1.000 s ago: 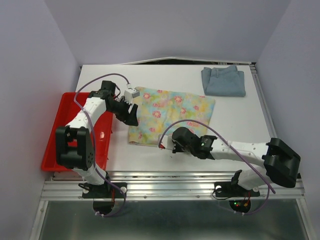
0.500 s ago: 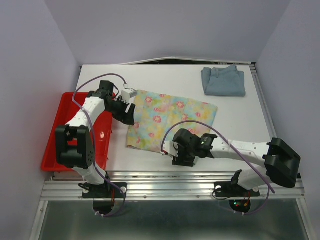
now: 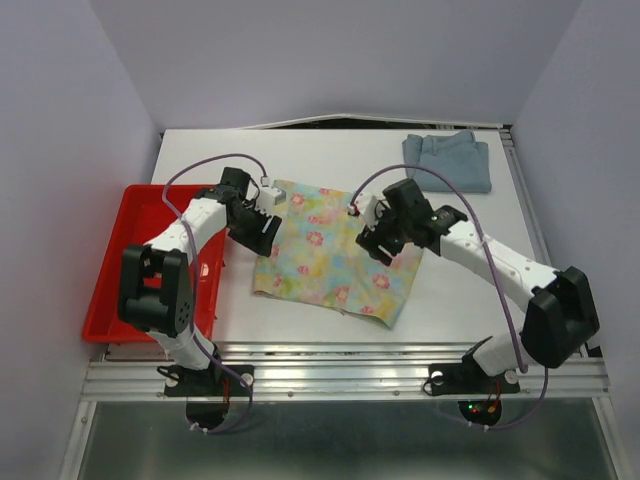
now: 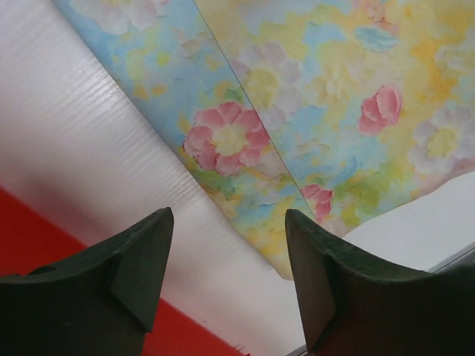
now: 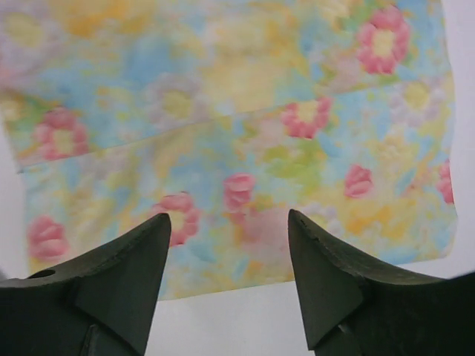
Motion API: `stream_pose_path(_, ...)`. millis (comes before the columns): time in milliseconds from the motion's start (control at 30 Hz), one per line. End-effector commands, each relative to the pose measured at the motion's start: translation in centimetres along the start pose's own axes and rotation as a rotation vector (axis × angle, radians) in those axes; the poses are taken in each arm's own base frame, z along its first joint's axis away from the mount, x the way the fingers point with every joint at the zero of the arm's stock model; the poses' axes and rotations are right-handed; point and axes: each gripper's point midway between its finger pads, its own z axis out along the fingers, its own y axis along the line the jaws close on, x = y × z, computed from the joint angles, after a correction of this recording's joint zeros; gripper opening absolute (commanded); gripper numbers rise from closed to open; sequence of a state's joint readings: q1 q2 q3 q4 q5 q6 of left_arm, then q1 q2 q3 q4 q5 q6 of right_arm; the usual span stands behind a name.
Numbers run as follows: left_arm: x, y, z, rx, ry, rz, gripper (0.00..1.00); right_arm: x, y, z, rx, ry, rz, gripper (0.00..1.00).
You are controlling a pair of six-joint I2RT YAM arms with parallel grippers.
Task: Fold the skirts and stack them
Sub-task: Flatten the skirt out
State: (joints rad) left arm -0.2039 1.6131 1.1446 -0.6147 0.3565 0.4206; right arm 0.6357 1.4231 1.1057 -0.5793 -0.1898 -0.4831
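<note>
Left gripper [image 3: 262, 230] hangs with its jaws apart and nothing between them over the left edge of the floral skirt [image 3: 335, 258]. In its wrist view the left gripper [image 4: 226, 226] frames that edge, a strip of the white surface [image 4: 82, 148] and a corner of the red tray [image 4: 30, 233]. Whether the fingertips touch the cloth cannot be told from either view. Right gripper [image 3: 375, 240] is likewise spread wide and holds nothing, poised over the skirt's right part. From its own camera the right gripper [image 5: 228, 222] looks down on the floral skirt [image 5: 223, 111], with a fold line or layer edge running across the print and the surface [image 5: 237, 319] showing past the hem. The skirt lies flat near the middle of the surface [image 3: 480, 300]. From above, its left border is covered by the left gripper and its upper right corner by the right arm, so its full outline is not visible. Both wrist views cut it off at the frame edges. The denim skirt [image 3: 447, 163] lies as a folded bundle at the far right corner, only slightly apart from the floral one. A purple cable crosses its near left part, and its details are too small to make out. The red tray [image 3: 110, 285] sits at the left edge, partly hidden behind the left arm.
</note>
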Motion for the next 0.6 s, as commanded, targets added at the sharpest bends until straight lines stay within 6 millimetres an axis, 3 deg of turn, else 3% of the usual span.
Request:
stream_pose_path(0,-0.6,0.7,1.3,-0.074,0.007,-0.052,0.65,3.6,-6.0,2.5,0.027,0.087,0.145,0.65)
stream_pose_path(67,-1.3,0.6,1.7,-0.09,0.003,-0.033,0.59,4.5,-9.3,2.8,0.064,0.093,0.189,0.6)
stream_pose_path(133,-1.3,0.3,2.7,-0.089,0.022,-0.021,0.57,5.3,-11.1,3.4,0.083,0.106,0.208,0.59)
stream_pose_path(267,-2.1,0.7,4.5,-0.098,0.047,-0.026,0.5,8.9,-13.2,5.1,0.114,0.203,0.21,0.54)
stream_pose_path(333,-2.2,1.5,5.8,-0.116,0.071,-0.03,0.47,10.9,-12.7,5.4,0.106,0.248,0.208,0.53)
stream_pose_path(400,-3.8,2.4,6.1,-0.138,0.054,-0.018,0.46,12.8,-12.2,5.3,0.105,0.297,0.211,0.51)
stream_pose_path(433,-4.7,3.0,6.8,-0.143,0.052,-0.015,0.45,14.4,-10.8,5.4,0.081,0.337,0.217,0.5)
stream_pose_path(467,-4.2,3.1,7.5,-0.137,0.072,-0.02,0.45,15.2,-10.2,5.2,0.073,0.355,0.215,0.5)
stream_pose_path(500,-5.8,3.6,7.5,-0.148,0.043,-0.011,0.43,15.6,-9.6,4.6,0.07,0.361,0.202,0.5)
stream_pose_path(533,-5.8,4.1,8.6,-0.147,0.061,-0.011,0.41,16.2,-8.9,4.3,0.057,0.374,0.207,0.49)
stream_pose_path(567,-7.8,4.5,8.4,-0.155,0.029,0.002,0.41,17.6,-7.1,4.0,0.015,0.411,0.215,0.48)
